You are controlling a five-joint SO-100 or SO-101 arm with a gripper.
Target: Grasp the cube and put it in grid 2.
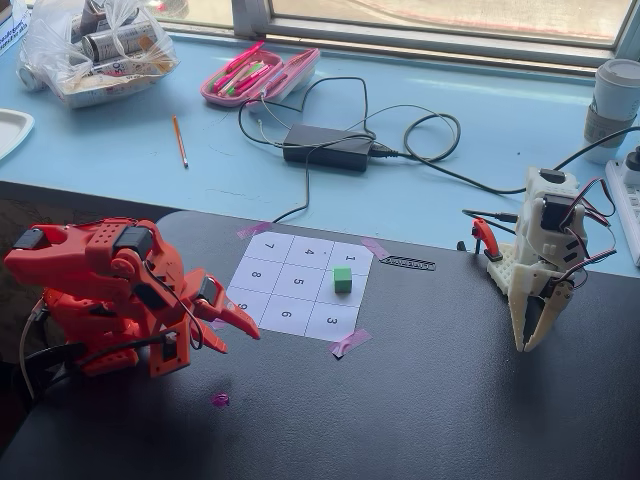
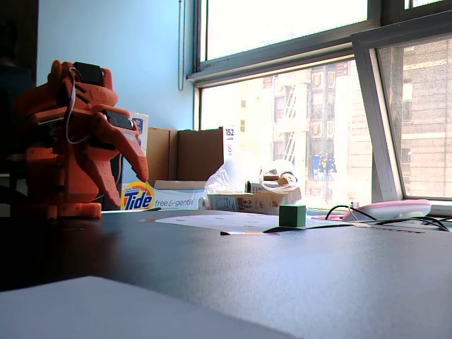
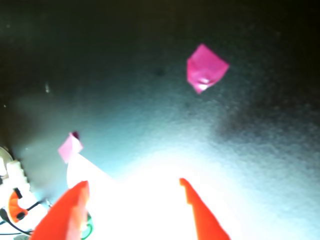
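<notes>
The green cube sits on grid 2, the cell between the squares marked 1 and 3 on the white numbered sheet; the cube hides the digit. In the low fixed view the cube stands upright on the paper. The orange arm is folded at the left, and its gripper hangs over the sheet's near-left corner, well clear of the cube. In the wrist view the gripper is open, its orange fingers spread with only glaring white paper between them.
A white arm stands at the right of the black mat. Pink tape bits hold the sheet, and one lies loose. Behind on the blue desk are a power brick with cables, a pink pencil case and a bag.
</notes>
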